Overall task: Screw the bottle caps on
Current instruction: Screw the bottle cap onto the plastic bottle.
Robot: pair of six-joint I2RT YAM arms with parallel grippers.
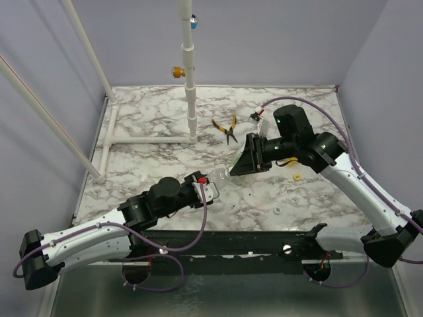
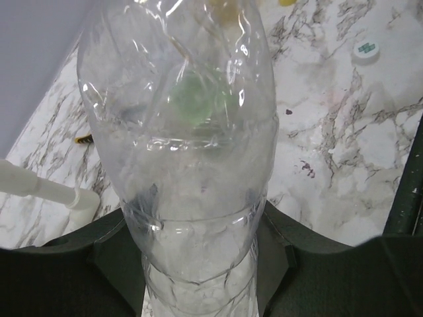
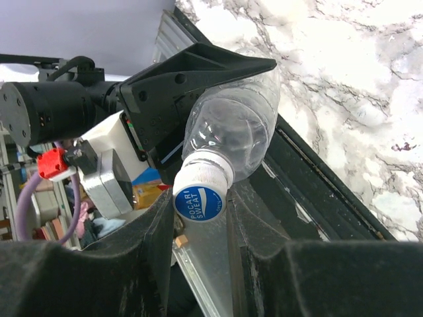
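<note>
Clear plastic bridges the two arms in the top view: the clear bottle [image 1: 221, 176] is held tilted, neck end up, over the marble table [image 1: 152, 112]. Its body is clamped by the left gripper [image 1: 209, 187] and its neck end is hidden inside the right gripper [image 1: 236, 168], presumably so one arm braces while the other turns. A yellow cap [image 1: 297, 177] and a whitish cap [image 1: 277, 211] lie loose near the right arm, with the pliers [image 1: 228, 129] farther back. The left wrist view shows only the bottle's body squeezed between its own fingers, and no neck. The right wrist view supplies what both lack: the blue-topped cap [image 3: 198, 198] sits on the bottle's mouth, pinched between the right fingers. Whether it is fully threaded I cannot tell.
</note>
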